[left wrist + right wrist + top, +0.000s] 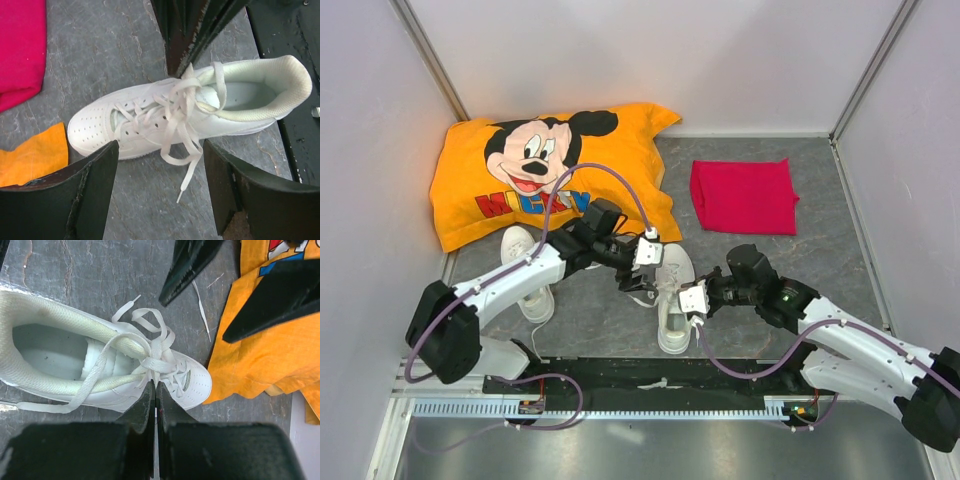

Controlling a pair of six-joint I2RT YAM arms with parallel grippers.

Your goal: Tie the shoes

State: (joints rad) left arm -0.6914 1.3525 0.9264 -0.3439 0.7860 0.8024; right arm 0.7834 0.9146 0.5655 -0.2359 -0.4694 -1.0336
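The left gripper [160, 146] is hovering over the nearer shoe [150, 107] with its two fingers [95, 185] standing wide apart and gripping nothing, while the white laces [172, 120] are lying loosely crossed and looped over the tongue, one free end trailing off the shoe's side onto the grey table [600, 310]. The right gripper [155, 387] is pressing in from the opposite side of the same shoe with its fingers closed tight together, their tips sitting right against the tangle of laces (whether a strand is pinched between them cannot be made out from either wrist view). In the top view this shoe is lying in the middle of the table between the two grippers, its toe pointing away from the arm bases and its heel sitting close to the black strip [620, 380] at the near edge. The other shoe [518, 245] is lying well to the left, partly hidden under the left arm, just in front of the orange Mickey Mouse pillow [550, 170]. A folded red cloth [743, 195] is resting further back on the right, apart from both shoes
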